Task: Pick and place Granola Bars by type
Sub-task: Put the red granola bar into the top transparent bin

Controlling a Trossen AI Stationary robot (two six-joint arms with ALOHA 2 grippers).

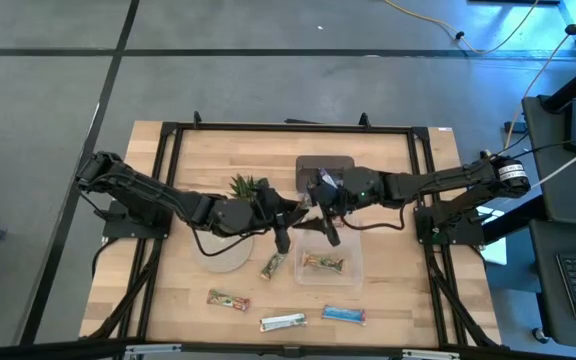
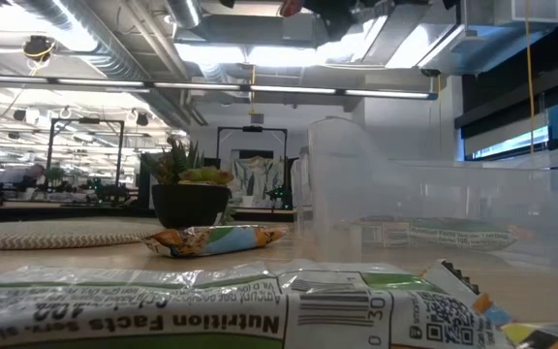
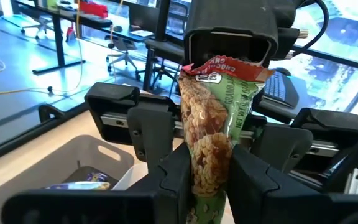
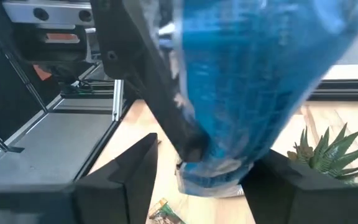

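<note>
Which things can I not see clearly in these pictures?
High view: the green-and-red wrapped granola bar in the left gripper is hidden under both arms.
Right wrist view: the wrapper at the right gripper is blurred, type unreadable.
Low view: grippers cut off by the top edge.

Both grippers crowd the middle of the worktop: the left gripper (image 1: 290, 212) and right gripper (image 1: 318, 203) nearly meet, blocking passage there. Under and around them stand the potted plant (image 1: 247, 187), the woven mat (image 1: 226, 248), a clear bin (image 1: 328, 262) and a grey bin (image 1: 325, 168) toward the far edge. Loose bars (image 1: 285, 321) line the near edge. The far-left and far-right corners lie open, but the arms' bases take up the middle of the worktop's left and right edges.
</note>
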